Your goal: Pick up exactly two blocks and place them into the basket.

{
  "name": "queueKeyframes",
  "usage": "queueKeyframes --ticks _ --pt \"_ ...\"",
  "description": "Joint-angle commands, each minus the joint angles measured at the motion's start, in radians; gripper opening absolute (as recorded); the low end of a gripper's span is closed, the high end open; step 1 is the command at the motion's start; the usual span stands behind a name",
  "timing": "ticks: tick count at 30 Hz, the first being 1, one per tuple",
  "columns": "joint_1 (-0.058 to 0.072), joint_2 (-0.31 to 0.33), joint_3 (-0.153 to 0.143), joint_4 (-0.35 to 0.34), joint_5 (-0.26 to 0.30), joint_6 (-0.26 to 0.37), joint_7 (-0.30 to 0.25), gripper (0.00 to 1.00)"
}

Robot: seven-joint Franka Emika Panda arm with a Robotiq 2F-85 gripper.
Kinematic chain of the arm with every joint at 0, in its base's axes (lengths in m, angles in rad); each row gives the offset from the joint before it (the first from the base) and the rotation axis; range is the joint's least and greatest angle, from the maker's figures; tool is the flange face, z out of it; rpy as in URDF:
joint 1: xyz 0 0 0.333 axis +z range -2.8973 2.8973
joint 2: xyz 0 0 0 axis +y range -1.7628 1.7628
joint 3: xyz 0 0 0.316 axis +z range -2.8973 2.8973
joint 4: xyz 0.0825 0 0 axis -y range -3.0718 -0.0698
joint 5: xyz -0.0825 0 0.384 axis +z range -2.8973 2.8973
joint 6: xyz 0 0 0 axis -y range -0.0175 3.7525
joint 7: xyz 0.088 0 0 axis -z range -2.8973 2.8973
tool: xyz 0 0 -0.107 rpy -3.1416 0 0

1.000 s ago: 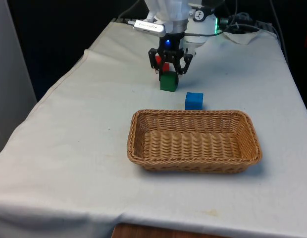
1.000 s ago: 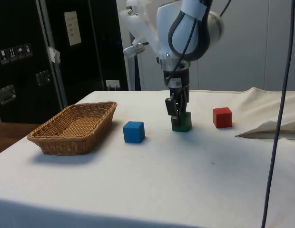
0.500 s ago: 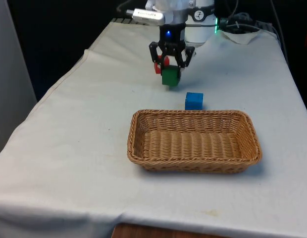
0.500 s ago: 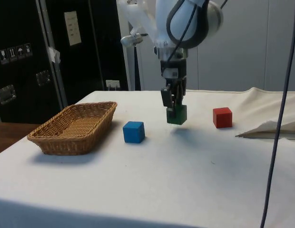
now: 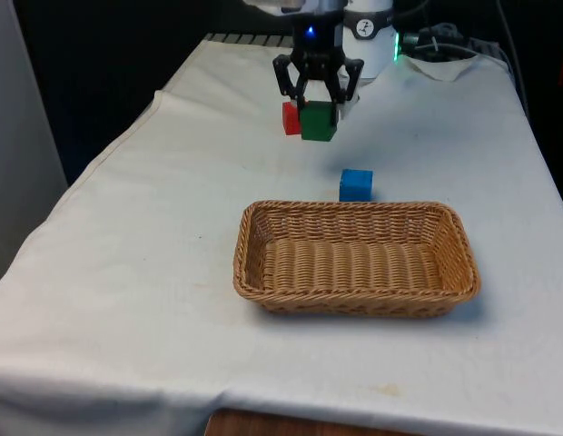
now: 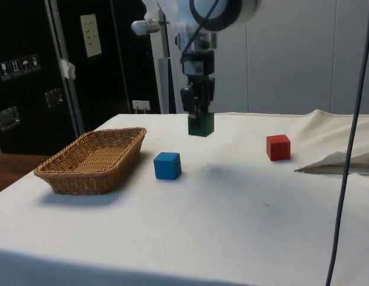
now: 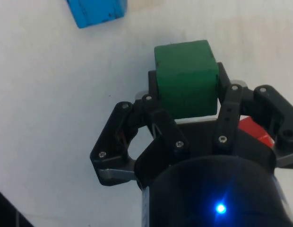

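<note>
While the green block (image 5: pixel 318 121) hangs in the air above the white cloth (image 5: pixel 154 236), the gripper (image 5: pixel 317 102) is closed on it, with one finger pressed on each of two opposite faces. The block is a cube, so it has no long axis; in the side view its top and bottom faces look about level, and it is clearly lifted off the table. No writing or label can be seen on any of its faces.

On the cloth, the blue block (image 5: pixel 356 184) lies just beyond the far rim of the basket (image 5: pixel 354 295), near it but not touching. The red block (image 5: pixel 290 118) lies farther back on the table; in the front view it shows just beside the green block, on the front view's left, partly covered by it. In the side view the red block (image 6: pixel 278 147) is well apart from the blue one (image 6: pixel 167 165), and the held green block (image 6: pixel 200 124) is above the space between them. The basket is woven, long and shallow, and holds no block.

In the side view, the dark cabinets (image 6: pixel 30 71) carry some small labels and symbols, too small to read.
</note>
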Motion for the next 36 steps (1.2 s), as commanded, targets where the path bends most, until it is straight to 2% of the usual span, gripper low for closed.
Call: queueKeyframes --ticks 1,3,4,11,12,15,21,22,26,36 --pt "0.001 -0.001 0.001 0.019 0.002 -0.026 0.001 0.01" --pt "0.001 -0.002 0.003 0.041 0.009 -0.047 -0.005 0.01" --pt "0.0 0.0 0.001 0.032 0.0 -0.032 -0.001 0.01" --pt "0.0 0.007 0.007 0.125 0.027 -0.12 -0.02 0.01" --pt "0.0 0.006 0.003 0.117 0.008 -0.107 -0.008 0.01" --pt "-0.001 0.019 0.008 0.17 0.038 -0.153 -0.029 0.01" --pt "-0.001 0.048 0.01 0.242 0.051 -0.194 -0.035 0.01" --pt "0.0 0.046 0.007 0.236 0.037 -0.183 -0.026 0.01" --pt "0.0 0.081 0.017 0.307 0.054 -0.223 -0.027 0.01" --pt "0.002 0.158 0.05 0.415 0.055 -0.246 0.008 0.01"
